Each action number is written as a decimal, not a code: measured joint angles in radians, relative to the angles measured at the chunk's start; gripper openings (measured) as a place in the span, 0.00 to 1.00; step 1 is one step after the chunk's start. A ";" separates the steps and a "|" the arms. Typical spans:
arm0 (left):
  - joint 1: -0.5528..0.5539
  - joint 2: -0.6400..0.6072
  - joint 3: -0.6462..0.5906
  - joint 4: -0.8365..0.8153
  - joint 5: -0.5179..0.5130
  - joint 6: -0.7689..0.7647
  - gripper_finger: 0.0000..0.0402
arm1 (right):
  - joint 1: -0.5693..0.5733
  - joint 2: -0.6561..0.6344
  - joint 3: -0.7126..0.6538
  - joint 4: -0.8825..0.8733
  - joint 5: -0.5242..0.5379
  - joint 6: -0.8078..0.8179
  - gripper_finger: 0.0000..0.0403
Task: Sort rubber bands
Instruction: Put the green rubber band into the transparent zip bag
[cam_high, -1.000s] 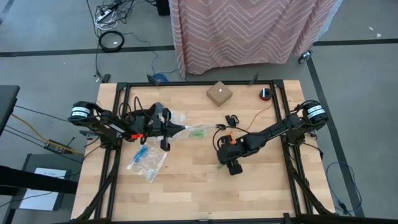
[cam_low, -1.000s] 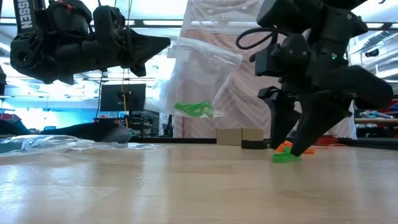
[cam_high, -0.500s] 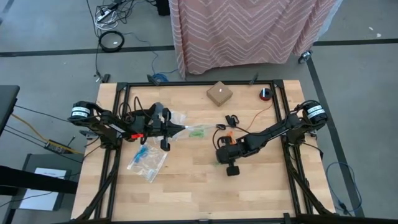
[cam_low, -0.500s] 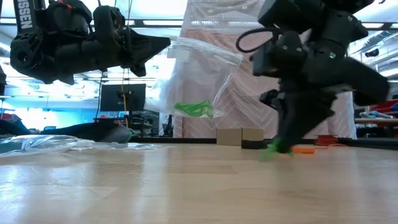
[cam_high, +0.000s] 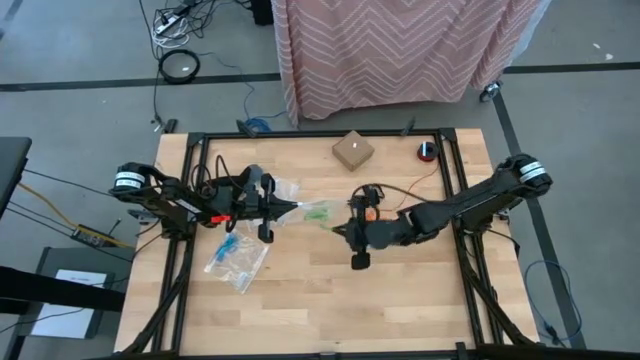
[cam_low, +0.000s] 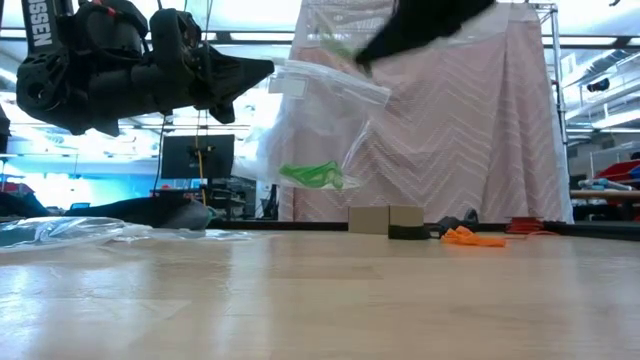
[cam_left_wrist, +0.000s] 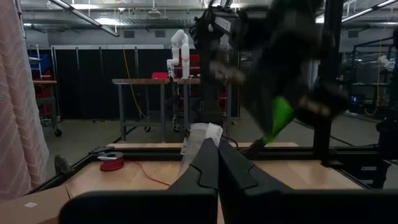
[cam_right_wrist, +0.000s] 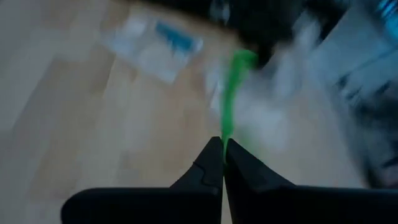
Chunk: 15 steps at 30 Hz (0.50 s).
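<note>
Two arms, three clear bags (cam_high: 285, 195) (cam_high: 238, 258), one cardboard box (cam_high: 353, 151), one red tape roll (cam_high: 427, 151), one green band (cam_right_wrist: 231, 93) pinched.

We can't make out much in the right wrist view: everything past the right gripper (cam_right_wrist: 222, 148) is smeared, so the bag with blue bits (cam_right_wrist: 163, 42) is just a pale blob, and the green rubber band (cam_right_wrist: 231, 93) is a streak. In the low view the right arm (cam_low: 420, 25) is cut off by the top edge, fingers still in sight. From the left wrist, that arm (cam_left_wrist: 273, 56) is a dark blur. The orange pile (cam_low: 470, 237) is too small to count loops.
</note>
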 joint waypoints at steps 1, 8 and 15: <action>0.000 0.000 0.000 0.000 0.000 0.000 0.00 | -0.008 -0.016 0.000 0.035 0.004 -0.035 0.00; 0.000 0.000 0.012 0.001 0.000 -0.002 0.00 | -0.152 -0.046 -0.001 0.103 -0.003 -0.097 0.00; 0.000 0.000 0.021 0.000 0.000 -0.001 0.00 | -0.233 0.009 -0.001 0.174 -0.132 -0.138 0.00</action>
